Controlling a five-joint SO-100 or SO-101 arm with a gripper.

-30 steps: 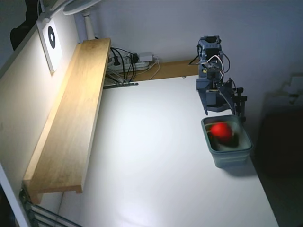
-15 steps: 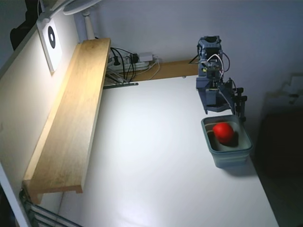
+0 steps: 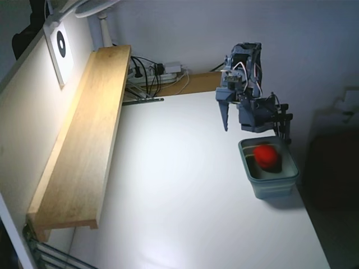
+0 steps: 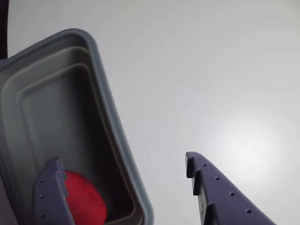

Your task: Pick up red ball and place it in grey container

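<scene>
Table: a white, smooth tabletop carrying everything else.
Shelf: a long pale wooden plank along the left side in the fixed view.
Arm: a blue-grey jointed robot arm at the table's far edge, above and behind the tub.
Container: a grey-green rectangular plastic tub with rounded corners near the table's right edge in the fixed view; thick rim in the wrist view.
Gripper: two blue-grey perforated fingers spread apart, holding nothing; one finger over the tub, the other over bare table.
Ball: a small smooth red ball lying inside the tub, at a corner in the wrist view, apart from the fingers.
</scene>
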